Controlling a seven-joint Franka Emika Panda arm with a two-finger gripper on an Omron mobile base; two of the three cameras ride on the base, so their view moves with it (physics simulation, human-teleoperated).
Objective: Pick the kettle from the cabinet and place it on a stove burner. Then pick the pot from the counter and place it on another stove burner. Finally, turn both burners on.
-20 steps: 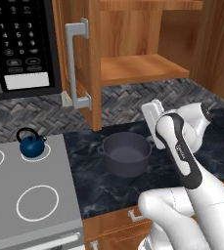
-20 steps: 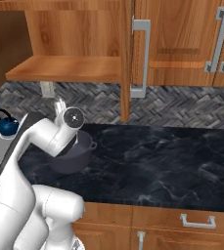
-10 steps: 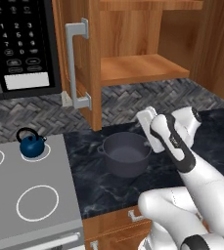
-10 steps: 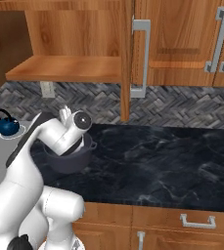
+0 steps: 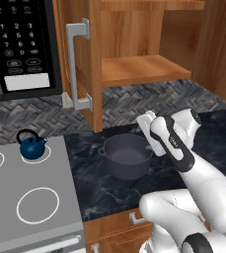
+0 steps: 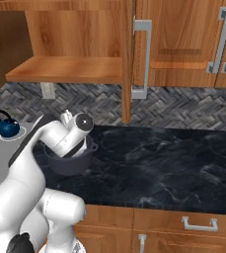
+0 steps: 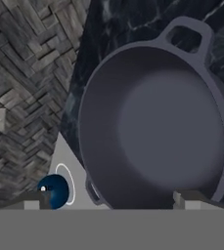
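Two fingers spread, end effector (image 7: 111, 197) over pot (image 7: 157, 127) rim.

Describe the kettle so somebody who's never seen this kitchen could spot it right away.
Start at the flat grey cooktop left of the black marble counter. On its back small white ring sits the kettle: small, round, dark blue, with a black arched handle, far smaller than the grey pot nearby.
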